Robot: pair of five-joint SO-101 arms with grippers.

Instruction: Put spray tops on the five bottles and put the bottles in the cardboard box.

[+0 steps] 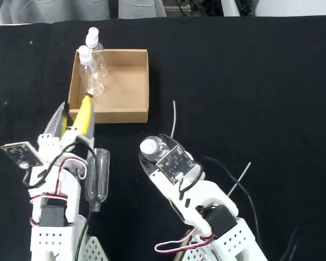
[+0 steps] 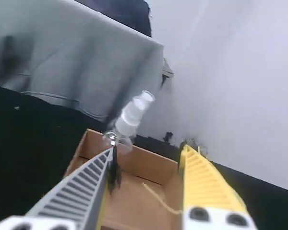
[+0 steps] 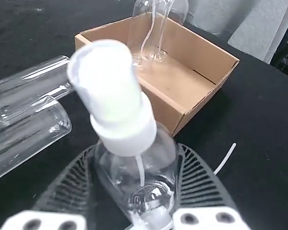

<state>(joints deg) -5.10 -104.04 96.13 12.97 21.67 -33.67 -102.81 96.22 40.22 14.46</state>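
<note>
One black desk (image 1: 261, 81) carries everything, and the open cardboard box (image 1: 122, 115) sits toward its far left. The left gripper (image 1: 75, 104) hangs at the box's near left corner with its grey and yellow fingers part open and nothing between them. The right gripper (image 3: 137, 158) is closed around the body of a clear bottle (image 3: 134, 182) that already wears its white spray top (image 3: 110, 91), held near of the box and just off its near right corner. Two capped bottles (image 1: 92, 70) stand together in the box's far left corner. Two bare bottles (image 3: 29, 86) lie on the desk side by side next to the left arm, necks open. Two thin white tubes (image 1: 174, 117) lie loose on the desk, one just right of the box and the other farther right and nearer. The bottles look like thin, smooth plastic: probably light, a little slippery, and likely to dent under a hard squeeze. The round body below the shoulder seems the safest hold, as the right gripper has it, since that leaves the top free and the bottle upright for lowering into the box.
</note>
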